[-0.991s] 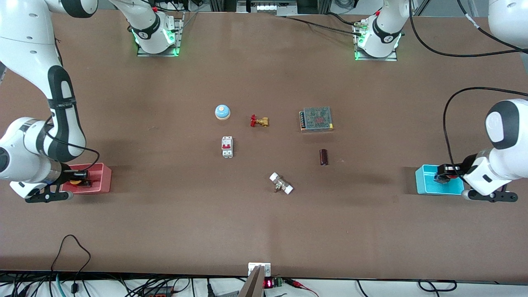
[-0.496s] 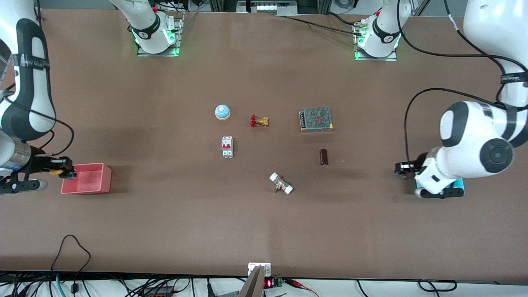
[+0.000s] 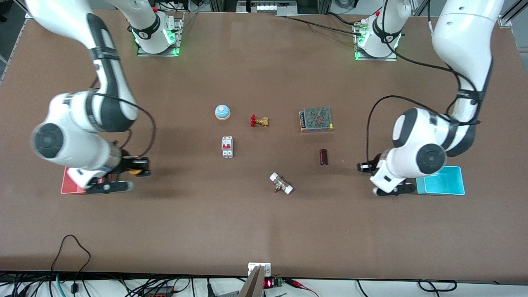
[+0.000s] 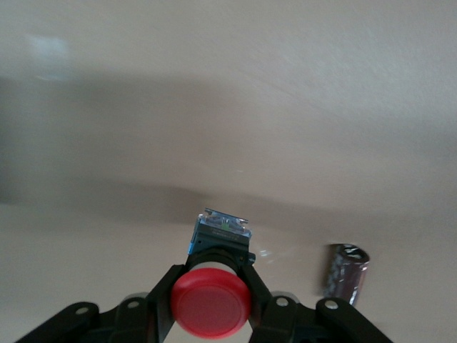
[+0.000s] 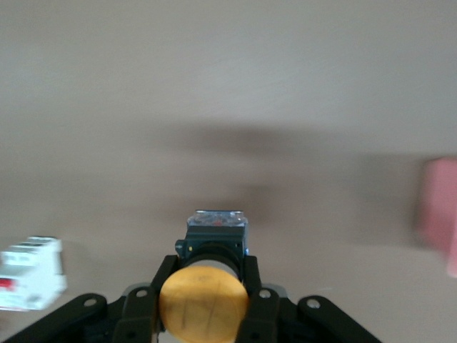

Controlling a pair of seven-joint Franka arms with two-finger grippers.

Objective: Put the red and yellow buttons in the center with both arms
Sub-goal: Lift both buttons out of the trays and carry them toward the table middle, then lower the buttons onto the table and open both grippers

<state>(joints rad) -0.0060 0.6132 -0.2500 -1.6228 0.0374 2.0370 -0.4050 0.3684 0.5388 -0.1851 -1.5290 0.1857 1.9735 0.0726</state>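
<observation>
My right gripper (image 3: pixel 140 167) is shut on the yellow button (image 3: pixel 133 170) and holds it over the brown tabletop (image 3: pixel 185 206), just off the pink bin (image 3: pixel 68 184) on its centre side. In the right wrist view the yellow cap (image 5: pixel 203 301) sits between the black fingers (image 5: pixel 255 289). My left gripper (image 3: pixel 364 167) is shut on the red button and holds it over the table between the cyan bin (image 3: pixel 443 181) and the dark capacitor (image 3: pixel 324 157). In the left wrist view the red cap (image 4: pixel 211 304) sits between the fingers (image 4: pixel 166 293).
In the middle of the table lie a blue dome bell (image 3: pixel 222 111), a red-handled brass valve (image 3: pixel 259 121), a white breaker (image 3: pixel 227 147), a metal power supply (image 3: pixel 317 119) and a white-ended fitting (image 3: pixel 281 183). The breaker (image 5: pixel 28 282) and capacitor (image 4: pixel 346 270) show in the wrist views.
Both arms have lifted their buttons out of the bins and swung toward the table's middle: the right with the yellow button, the left with the red one.
</observation>
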